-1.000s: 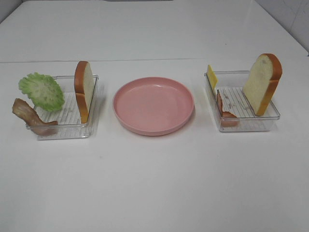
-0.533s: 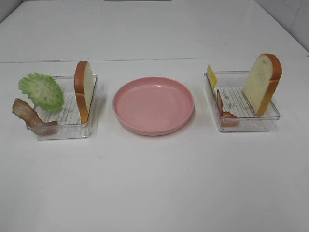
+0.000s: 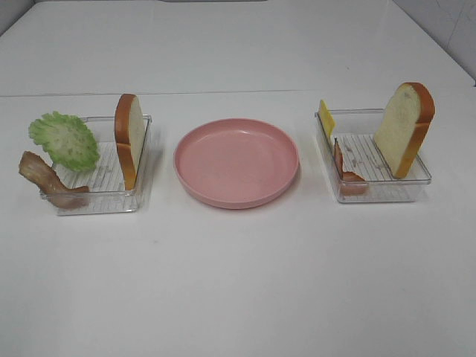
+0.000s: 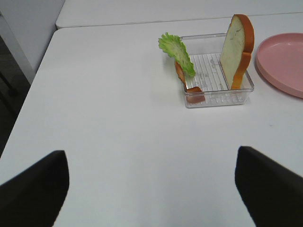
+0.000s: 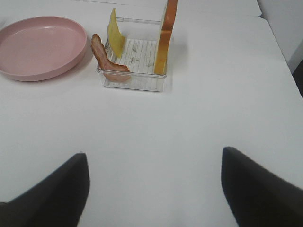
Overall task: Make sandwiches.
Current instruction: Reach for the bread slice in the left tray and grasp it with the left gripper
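Exterior high: lettuce leaf (image 3: 64,140) unmoved since earlier. Wrist views alone show left gripper (image 4: 151,189), right gripper (image 5: 154,189), jaws spread, empty.

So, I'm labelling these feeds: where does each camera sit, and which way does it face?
Exterior high: mounted high, looking down at the pink plate between the left tray and right tray; no robot part shows.
Left wrist: on the left arm, facing the left tray and its lettuce; the open left gripper shows.
Right wrist: on the right arm, facing the right tray and its cheese; the open right gripper shows.
Shared: both wrist views catch the pink plate.
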